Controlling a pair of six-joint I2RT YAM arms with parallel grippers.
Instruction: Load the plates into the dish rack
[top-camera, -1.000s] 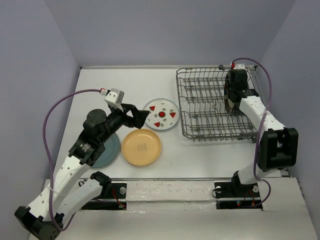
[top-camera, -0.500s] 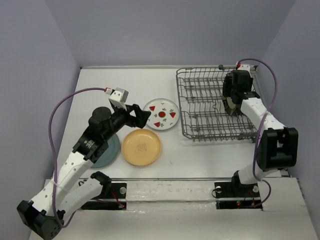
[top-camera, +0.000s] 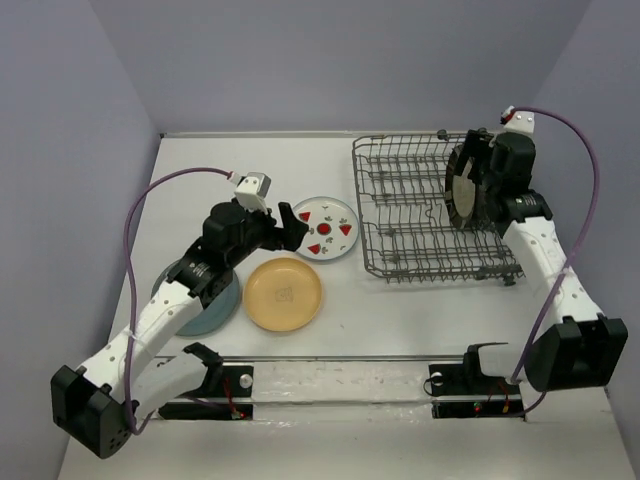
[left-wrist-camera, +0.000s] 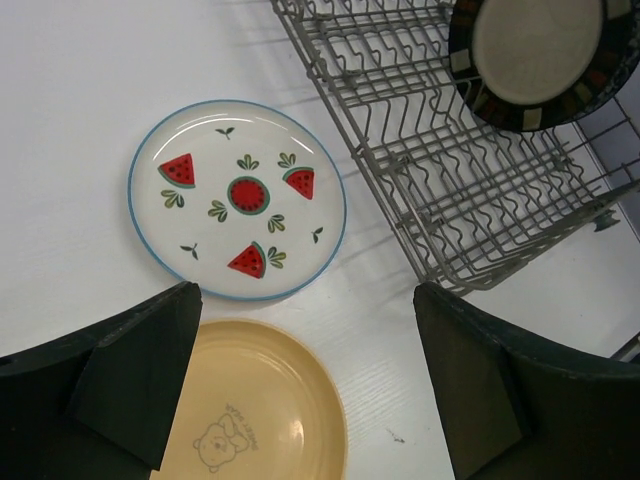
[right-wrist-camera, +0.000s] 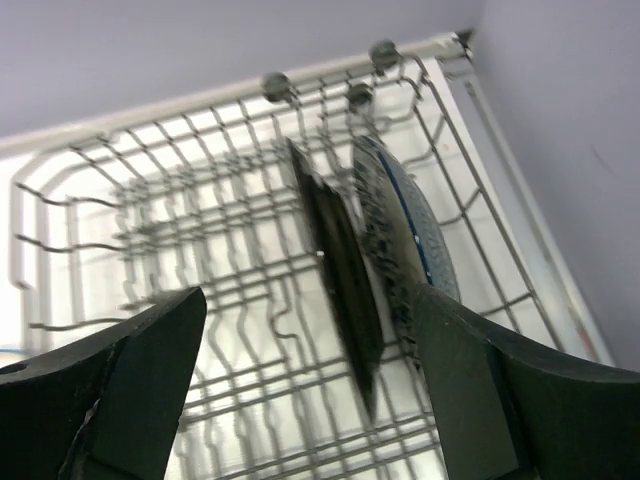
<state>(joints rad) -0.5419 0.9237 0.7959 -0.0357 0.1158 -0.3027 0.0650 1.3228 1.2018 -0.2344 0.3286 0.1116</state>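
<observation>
No text, number or brand can be read. The only sign is a small bear outline (left-wrist-camera: 222, 441) printed in the middle of the yellow plate (left-wrist-camera: 280, 390), which lies near the front edge of the desk (left-wrist-camera: 80, 120). Any lettering beside it is too small to tell.

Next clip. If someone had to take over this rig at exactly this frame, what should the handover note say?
Left end effector: open, empty, above the near edge of the round white plate with red watermelon marks.
Right end effector: open, empty, at the plates standing in the grey wire dish rack.
Done: the cream plate with dark patterned rim and the white plate with blue rim stand upright side by side at the rack's right end.
Left: the watermelon plate, the plain yellow round plate and the teal-blue round plate, all flat on the table; the teal one lies partly under the left arm.
</observation>
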